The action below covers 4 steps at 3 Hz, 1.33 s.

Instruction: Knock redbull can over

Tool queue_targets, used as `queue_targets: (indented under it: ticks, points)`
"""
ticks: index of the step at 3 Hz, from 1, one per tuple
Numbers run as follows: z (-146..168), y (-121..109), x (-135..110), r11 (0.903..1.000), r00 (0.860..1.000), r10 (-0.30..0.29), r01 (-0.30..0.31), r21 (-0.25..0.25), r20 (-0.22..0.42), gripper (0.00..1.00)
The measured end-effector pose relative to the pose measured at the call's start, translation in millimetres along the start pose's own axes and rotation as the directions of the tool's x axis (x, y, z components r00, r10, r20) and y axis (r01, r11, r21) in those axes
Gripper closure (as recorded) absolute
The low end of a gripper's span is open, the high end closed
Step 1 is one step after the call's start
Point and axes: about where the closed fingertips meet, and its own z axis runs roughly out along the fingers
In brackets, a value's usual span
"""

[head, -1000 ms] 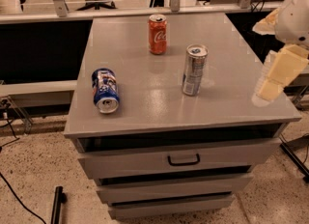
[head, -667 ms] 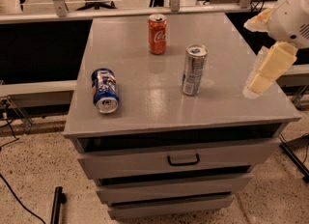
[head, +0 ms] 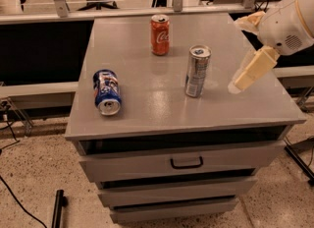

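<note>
The redbull can (head: 197, 71), tall, slim and silver with blue markings, stands upright near the middle right of the grey cabinet top (head: 147, 99). My gripper (head: 249, 72) comes in from the right edge on a white arm; its cream fingers point down and left, a short way to the right of the can and apart from it. It holds nothing that I can see.
An orange-red Coca-Cola can (head: 160, 35) stands upright at the back middle. A fatter blue can (head: 106, 92) lies on its side at the front left. The cabinet has drawers (head: 186, 162) below. Office chairs and a rail stand behind.
My gripper has moved left, closer to the redbull can. The cans have not moved.
</note>
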Motion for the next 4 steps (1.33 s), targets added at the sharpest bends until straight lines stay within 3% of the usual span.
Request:
queue_targets:
  ticks: [1, 2, 3, 4]
  points:
    - [19, -12, 4, 0.9992, 0.990, 0.039, -0.039, -0.004, 0.132, 0.00]
    - [41, -17, 5, 0.9928, 0.948, 0.117, -0.104, -0.060, 0.296, 0.00]
    - [49, -16, 2, 0.9881, 0.926, 0.148, -0.124, -0.091, 0.346, 0.00]
    - [48, -16, 2, 0.9888, 0.929, 0.144, -0.121, -0.088, 0.341, 0.00]
